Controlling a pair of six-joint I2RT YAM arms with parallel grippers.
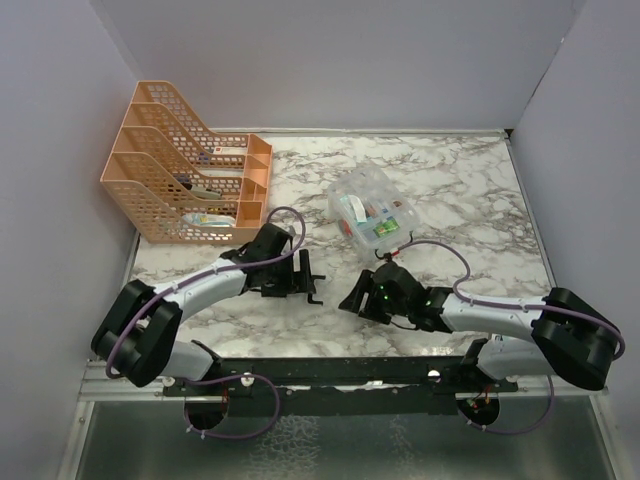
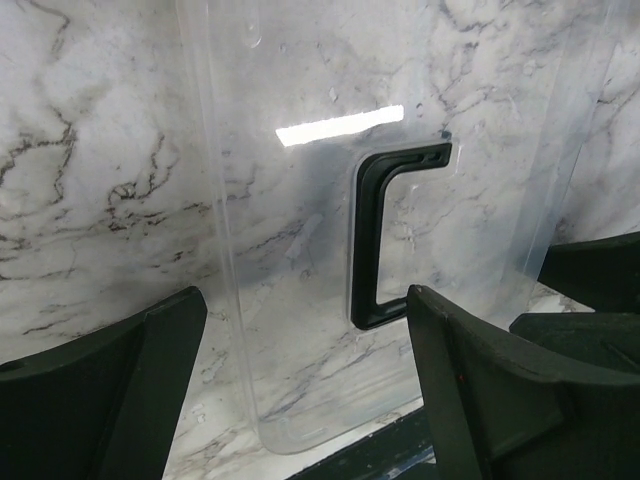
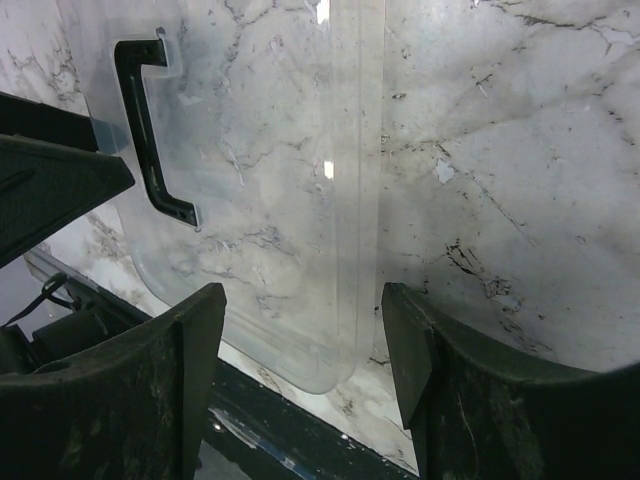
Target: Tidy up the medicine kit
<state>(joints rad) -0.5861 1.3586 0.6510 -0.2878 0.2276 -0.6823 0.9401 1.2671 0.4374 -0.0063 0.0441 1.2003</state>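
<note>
The lid (image 2: 290, 300) is lying flat on the near middle of the table (image 1: 470, 190), the medicine kit (image 1: 372, 210) is sitting just behind it to the right, and the file rack (image 1: 180, 185) is standing at the far left.

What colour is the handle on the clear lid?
Black; the handle shows best in the left wrist view.

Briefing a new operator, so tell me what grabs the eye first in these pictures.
The clear lid with its black handle lies flat on the marble table, under the open left end effector and right end effector. Behind it sits the lidless medicine kit, with an orange mesh file rack at the back left.
</note>
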